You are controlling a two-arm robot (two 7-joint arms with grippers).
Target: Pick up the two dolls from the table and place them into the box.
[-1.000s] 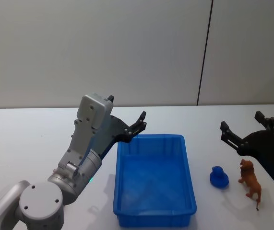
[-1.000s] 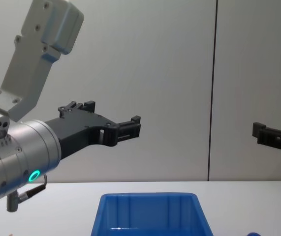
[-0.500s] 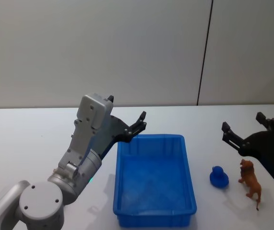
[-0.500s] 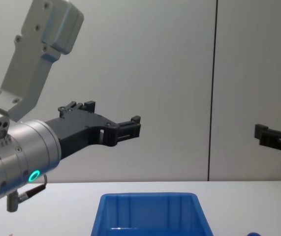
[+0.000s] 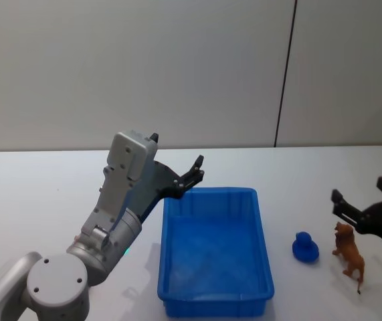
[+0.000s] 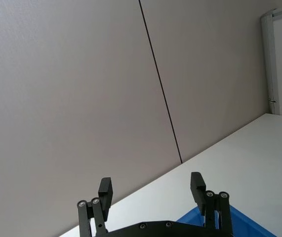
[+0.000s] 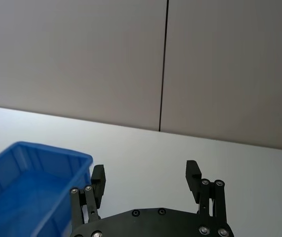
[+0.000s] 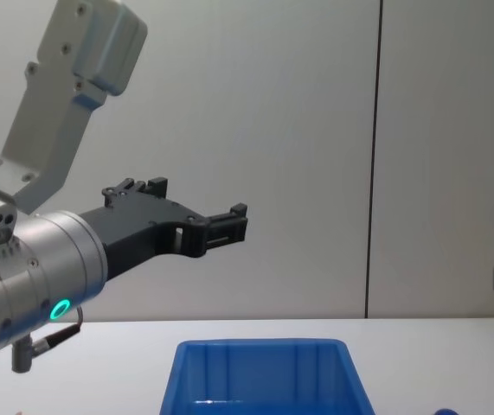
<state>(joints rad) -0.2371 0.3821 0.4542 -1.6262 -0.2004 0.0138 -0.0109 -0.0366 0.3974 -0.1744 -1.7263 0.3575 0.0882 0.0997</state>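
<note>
The right gripper (image 5: 359,191), jaws wide, hangs above the brown doll (image 5: 349,253), right of the box (image 5: 214,306), likely lining up a grasp. The left gripper (image 5: 196,170), also wide, idles at the box's far-left corner.

Box (image 5: 214,295) stands open-topped; a blue toy (image 5: 305,247) crowds the brown doll (image 5: 349,253), seemingly just beside.

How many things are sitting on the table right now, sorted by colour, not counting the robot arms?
Blue: 2 (box, small blue doll)
Reddish-brown: 1 (lion doll)
Pinkish-tan: at least 1 (mostly hidden by the left arm)
Total: at least 4
</note>
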